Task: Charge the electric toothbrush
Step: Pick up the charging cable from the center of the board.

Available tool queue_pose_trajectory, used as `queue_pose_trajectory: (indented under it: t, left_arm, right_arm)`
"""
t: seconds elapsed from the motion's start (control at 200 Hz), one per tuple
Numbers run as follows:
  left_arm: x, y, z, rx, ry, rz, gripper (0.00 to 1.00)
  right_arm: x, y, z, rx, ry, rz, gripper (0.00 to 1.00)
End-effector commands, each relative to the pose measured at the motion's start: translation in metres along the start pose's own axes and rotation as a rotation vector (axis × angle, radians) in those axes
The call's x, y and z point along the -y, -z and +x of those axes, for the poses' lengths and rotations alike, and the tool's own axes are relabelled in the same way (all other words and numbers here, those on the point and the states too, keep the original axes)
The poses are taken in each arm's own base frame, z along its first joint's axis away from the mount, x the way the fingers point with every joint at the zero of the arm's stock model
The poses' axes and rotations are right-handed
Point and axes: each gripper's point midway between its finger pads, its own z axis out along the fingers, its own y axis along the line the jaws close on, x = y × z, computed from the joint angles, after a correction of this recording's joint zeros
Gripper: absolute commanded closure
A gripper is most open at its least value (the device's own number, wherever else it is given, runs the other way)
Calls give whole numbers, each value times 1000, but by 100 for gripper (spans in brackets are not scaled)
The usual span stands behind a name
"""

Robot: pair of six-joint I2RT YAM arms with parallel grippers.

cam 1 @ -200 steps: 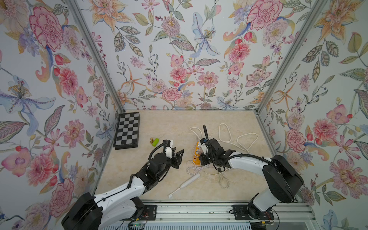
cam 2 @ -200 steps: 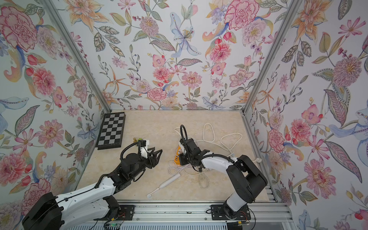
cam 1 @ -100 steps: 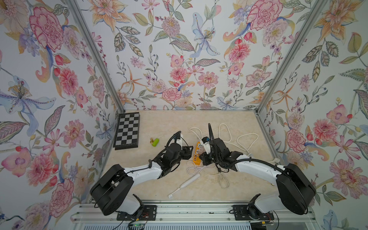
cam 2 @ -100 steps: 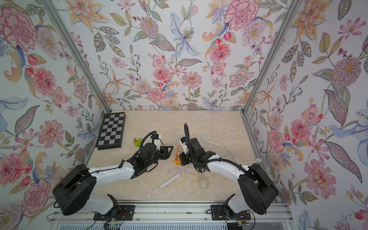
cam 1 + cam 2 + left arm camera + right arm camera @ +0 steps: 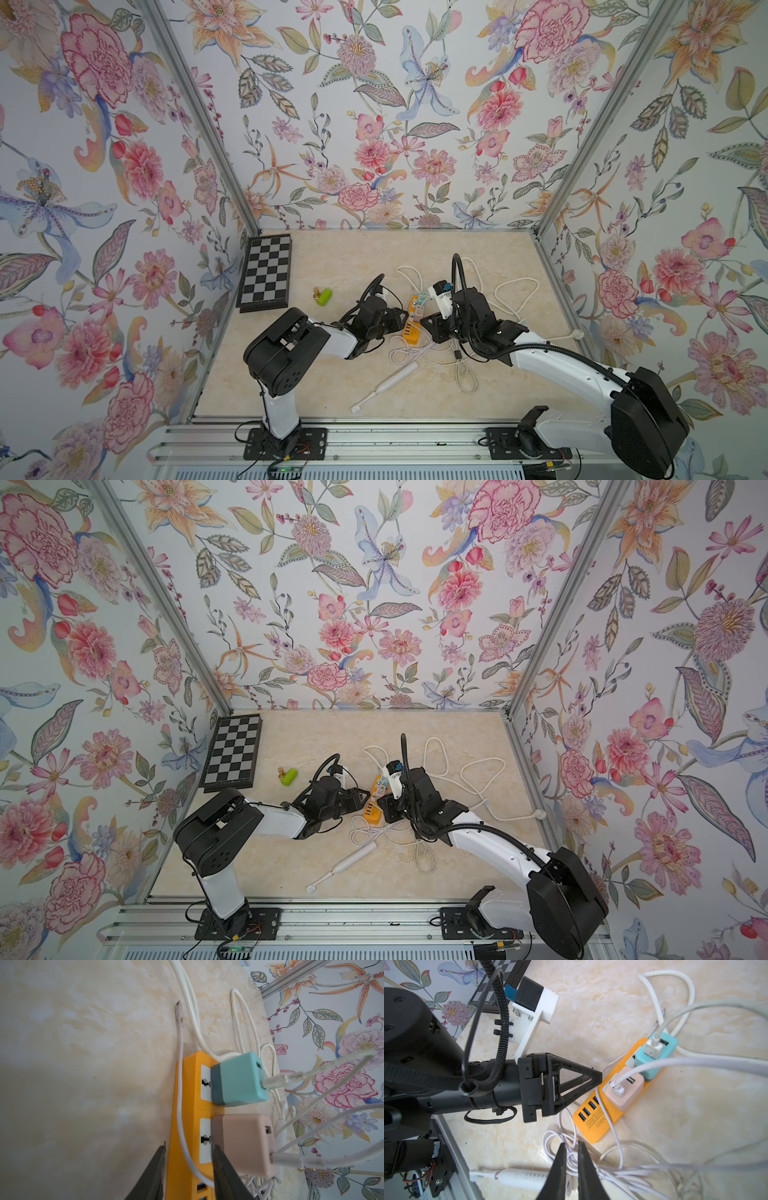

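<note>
Straddling the strip (image 5: 193, 1059), my left gripper (image 5: 189, 1145) stands parted, not clamped. The toothbrush (image 5: 390, 380) lies lower centre on the counter (image 5: 332, 388), slanting lower-left to upper-right, nearer my left gripper; my right gripper (image 5: 571, 1143) is barely parted and empty.

Toothbrush (image 5: 388, 384) before power strip (image 5: 411, 325), chessboard (image 5: 266, 274) far left.

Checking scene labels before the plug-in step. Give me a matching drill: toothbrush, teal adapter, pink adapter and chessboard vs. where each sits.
Things:
1. toothbrush
2. teal adapter
3. pink adapter
4. chessboard

Places:
A. along the left wall
B. in the orange strip, next to its USB ports
C. lying flat, nearest the front rail
D. in the strip, at its cord end

Pairs: 1-C, 2-D, 3-B, 4-A
</note>
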Motion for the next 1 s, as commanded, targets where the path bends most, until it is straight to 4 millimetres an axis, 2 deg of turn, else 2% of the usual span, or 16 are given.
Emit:
queue_pose_trajectory:
  t: [0.0, 0.055, 0.145, 0.325, 0.47, 0.63, 0.72, 0.996]
  left_arm:
    - [8, -10, -9, 9, 36, 47, 66]
    - [10, -13, -10, 11, 45, 60, 67]
    - [2, -16, -10, 8, 47, 15, 71]
    - [-7, -11, -13, 34, 52, -33, 72]
    - [-12, -17, -5, 9, 78, -31, 76]
    - [-9, -21, -5, 9, 83, -10, 80]
    - [-8, -21, -5, 5, 82, -6, 86]
    - [2, -19, -8, 15, 103, 35, 88]
  right_arm:
    - [2, 3, 3, -7, -16, -10, 86]
    - [1, 3, 2, -7, -17, -15, 86]
    - [1, 4, 2, -5, -19, -16, 86]
    - [3, 6, 2, 1, -20, -9, 86]
    - [3, 6, 1, 1, -24, -9, 87]
    - [3, 7, 1, 4, -24, -10, 87]
    - [4, 9, 0, 10, -26, -4, 87]
    - [4, 13, -6, 29, -29, 0, 88]
